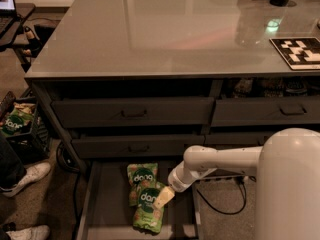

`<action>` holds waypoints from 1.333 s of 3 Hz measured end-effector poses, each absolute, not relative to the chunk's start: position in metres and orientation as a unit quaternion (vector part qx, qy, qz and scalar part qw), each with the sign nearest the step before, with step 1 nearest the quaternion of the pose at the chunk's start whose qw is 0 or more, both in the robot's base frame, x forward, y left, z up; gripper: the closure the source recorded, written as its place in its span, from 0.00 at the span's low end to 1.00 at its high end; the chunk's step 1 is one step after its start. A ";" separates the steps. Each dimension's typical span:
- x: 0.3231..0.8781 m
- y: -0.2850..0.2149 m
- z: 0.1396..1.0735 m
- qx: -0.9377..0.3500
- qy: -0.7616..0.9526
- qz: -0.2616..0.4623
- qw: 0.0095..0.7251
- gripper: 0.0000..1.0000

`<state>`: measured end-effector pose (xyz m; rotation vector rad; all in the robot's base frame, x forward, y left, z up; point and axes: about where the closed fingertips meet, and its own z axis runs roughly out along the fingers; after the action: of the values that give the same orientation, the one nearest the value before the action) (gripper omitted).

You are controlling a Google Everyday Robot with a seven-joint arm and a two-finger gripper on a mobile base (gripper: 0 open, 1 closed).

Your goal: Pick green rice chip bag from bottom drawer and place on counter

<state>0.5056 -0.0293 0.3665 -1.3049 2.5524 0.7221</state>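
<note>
At the far left of the frame, a dark crate (24,134) on the floor held a green snack bag, and a white shoe (29,174) sat on the carpet just below it.

In the lower centre, the bottom drawer (106,204) stood pulled open from the dark grey cabinet. Two light-green pouches lay on its floor, right of the middle. The second bag (141,175) lay nearer the cabinet. The green rice chip bag (146,210) lay partly over it, closer to the bottom edge of the frame. Its long axis ran nearly up and down the frame, leaning slightly. Its logo end pointed up toward the cabinet and its pictured-chips end pointed toward the bottom of the frame.

The gripper (164,197) rested against the upper right corner of that bag, low inside the drawer. Whether it was open, closed or clamped on the bag could not be told. The white arm (220,162) reached in from the lower right.

The glossy counter (150,31) filled the upper frame, with a black-and-white patterned board (298,52) at its right edge.
</note>
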 end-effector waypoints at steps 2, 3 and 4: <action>0.517 -0.024 0.347 -0.418 0.868 0.245 0.111 0.00; 0.551 -0.014 0.309 -0.374 0.885 0.243 0.131 0.00; 0.575 -0.013 0.272 -0.342 0.899 0.237 0.137 0.00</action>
<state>0.5755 -0.0125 0.2724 -0.9913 2.6015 0.6869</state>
